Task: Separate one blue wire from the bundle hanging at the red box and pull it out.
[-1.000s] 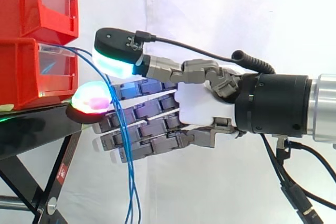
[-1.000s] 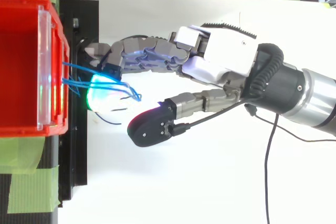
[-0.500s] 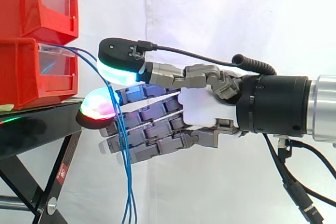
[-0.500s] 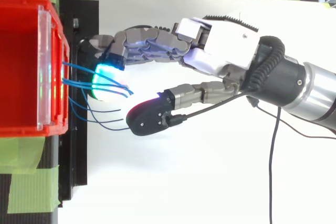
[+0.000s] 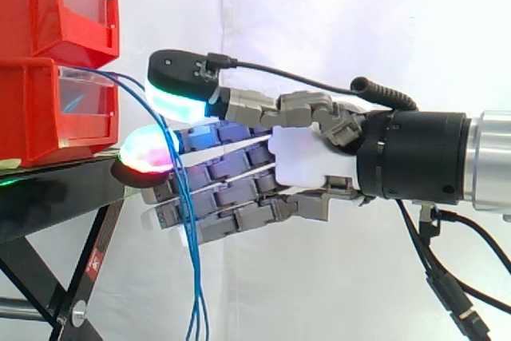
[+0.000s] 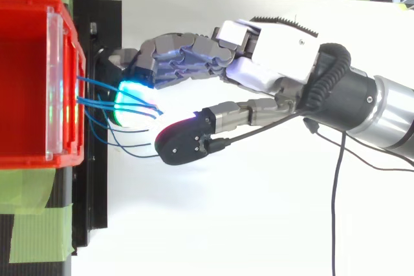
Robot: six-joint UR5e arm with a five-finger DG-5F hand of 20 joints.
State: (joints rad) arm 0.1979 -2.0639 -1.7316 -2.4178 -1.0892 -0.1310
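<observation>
Several thin blue wires (image 5: 188,221) come out of the lower red bin (image 5: 40,117) and hang down past the stand's edge. From above they fan out from the bin's front (image 6: 107,105). My hand (image 5: 307,157) reaches in from the right, its fingers almost straight and level. One glowing fingertip (image 5: 148,153) sits just behind the hanging wires, and some strands drape over it (image 6: 129,98). The thumb (image 5: 180,85) hovers above with a clear gap to the fingers. Its pad (image 6: 181,143) is near the upper part of the strands, not pinching them.
A second red bin (image 5: 56,5) is stacked above the lower one. Both rest on a black stand (image 5: 48,193) with a slanted leg below. Green tape (image 6: 32,237) lies beside the stand. A white curtain is behind.
The wires, bunched at the fingertip a second ago, have fanned out towards the thumb. The hand has moved only slightly.
</observation>
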